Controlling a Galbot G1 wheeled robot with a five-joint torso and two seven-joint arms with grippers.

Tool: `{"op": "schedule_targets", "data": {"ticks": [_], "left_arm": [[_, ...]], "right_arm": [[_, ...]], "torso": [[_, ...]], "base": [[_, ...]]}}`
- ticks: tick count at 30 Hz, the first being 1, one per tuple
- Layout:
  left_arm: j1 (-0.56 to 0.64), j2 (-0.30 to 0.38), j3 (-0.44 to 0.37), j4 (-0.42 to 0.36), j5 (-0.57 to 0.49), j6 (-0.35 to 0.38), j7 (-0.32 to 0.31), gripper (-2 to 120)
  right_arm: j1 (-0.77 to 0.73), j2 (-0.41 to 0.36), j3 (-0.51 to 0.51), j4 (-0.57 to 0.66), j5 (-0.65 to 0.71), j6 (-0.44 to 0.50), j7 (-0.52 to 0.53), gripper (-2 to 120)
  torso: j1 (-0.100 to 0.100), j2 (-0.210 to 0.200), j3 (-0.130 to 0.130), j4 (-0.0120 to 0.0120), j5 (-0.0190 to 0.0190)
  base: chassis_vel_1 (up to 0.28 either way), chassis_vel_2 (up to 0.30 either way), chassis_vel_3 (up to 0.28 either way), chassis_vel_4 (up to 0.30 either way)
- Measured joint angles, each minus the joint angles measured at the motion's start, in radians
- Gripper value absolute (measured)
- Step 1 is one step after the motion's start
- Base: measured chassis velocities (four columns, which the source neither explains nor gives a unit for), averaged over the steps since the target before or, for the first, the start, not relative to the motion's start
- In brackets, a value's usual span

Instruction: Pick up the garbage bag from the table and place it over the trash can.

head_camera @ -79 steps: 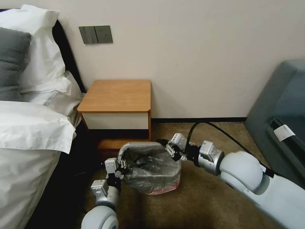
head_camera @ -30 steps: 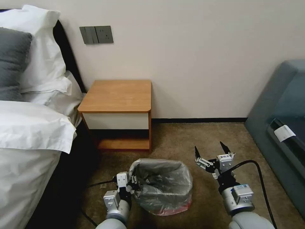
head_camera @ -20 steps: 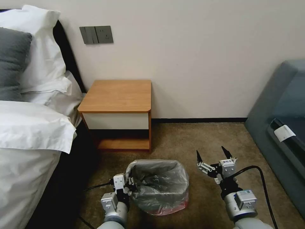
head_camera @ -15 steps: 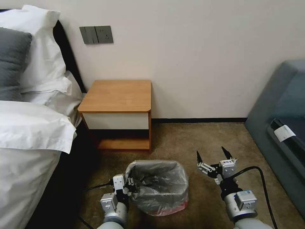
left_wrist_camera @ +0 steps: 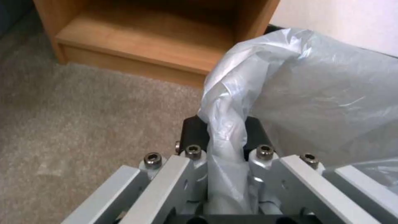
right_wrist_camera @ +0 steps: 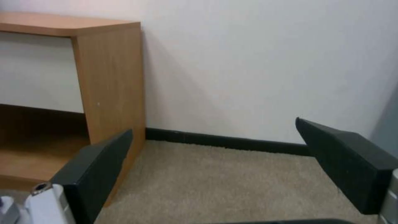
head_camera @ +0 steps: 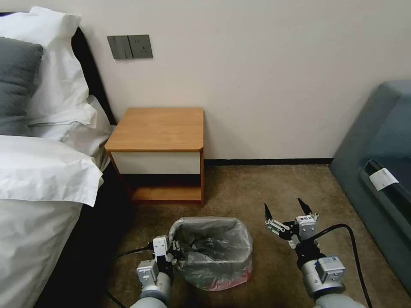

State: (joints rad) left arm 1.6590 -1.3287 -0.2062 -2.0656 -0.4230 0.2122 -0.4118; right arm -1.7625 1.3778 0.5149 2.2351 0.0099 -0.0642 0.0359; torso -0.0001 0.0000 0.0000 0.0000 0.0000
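While my right gripper (head_camera: 286, 208) carries a small white sticker with dark print too fine to read, and a white tag (head_camera: 382, 178) on the grey-blue sofa (head_camera: 376, 141) at three o'clock is just as illegible, no writing can be made out. Brown carpet (head_camera: 257, 188) covers the floor up to a cream wall (head_camera: 257, 77) with a dark skirting board (head_camera: 267, 161) and one grey switch plate (head_camera: 129, 46). One table (head_camera: 158, 128) stands at twelve o'clock, with a bed (head_camera: 38, 179) at nine o'clock bearing two white pillows (head_camera: 55, 77) and one grey pillow (head_camera: 17, 81). One garbage bag (head_camera: 214, 250) is draped over the one trash can, whose plastic is hidden beneath it, on the carpet at six o'clock of the table. My left gripper (head_camera: 175, 250) is clamped on the bag's edge at its nine o'clock side. My right gripper hangs at the bag's three o'clock, apart from it, its two black fingers (right_wrist_camera: 348, 158) spread wide and holding nothing.
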Motion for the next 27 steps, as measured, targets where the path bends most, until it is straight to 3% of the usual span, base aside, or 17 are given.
{"op": "schedule_targets", "data": {"ticks": [14, 25, 27], "left_arm": [[-0.01, 0.008, 0.008, 0.008, 0.011, 0.016, -0.006, 8], [-0.012, 0.01, 0.01, 0.008, 0.043, 0.025, -0.009, 46], [-0.011, 0.01, 0.01, 0.008, 0.054, 0.02, -0.002, 57]], "right_arm": [[0.0, -0.003, 0.0, -0.004, 0.007, 0.001, 0.0, 100], [0.004, -0.004, -0.003, -0.005, 0.012, 0.001, 0.0, 100], [0.004, -0.004, -0.004, -0.005, 0.013, 0.001, 0.0, 100]], "torso": [[0.0, 0.0, 0.0, 0.0, 0.0], [0.0, 0.0, 0.0, -0.0002, -0.0001], [0.0, 0.0, 0.0, -0.0001, -0.0001]], "base": [[0.0, 0.0, 0.0, 0.0], [0.0, 0.0, 0.0, 0.0], [0.0, 0.0, 0.0, 0.0]]}}
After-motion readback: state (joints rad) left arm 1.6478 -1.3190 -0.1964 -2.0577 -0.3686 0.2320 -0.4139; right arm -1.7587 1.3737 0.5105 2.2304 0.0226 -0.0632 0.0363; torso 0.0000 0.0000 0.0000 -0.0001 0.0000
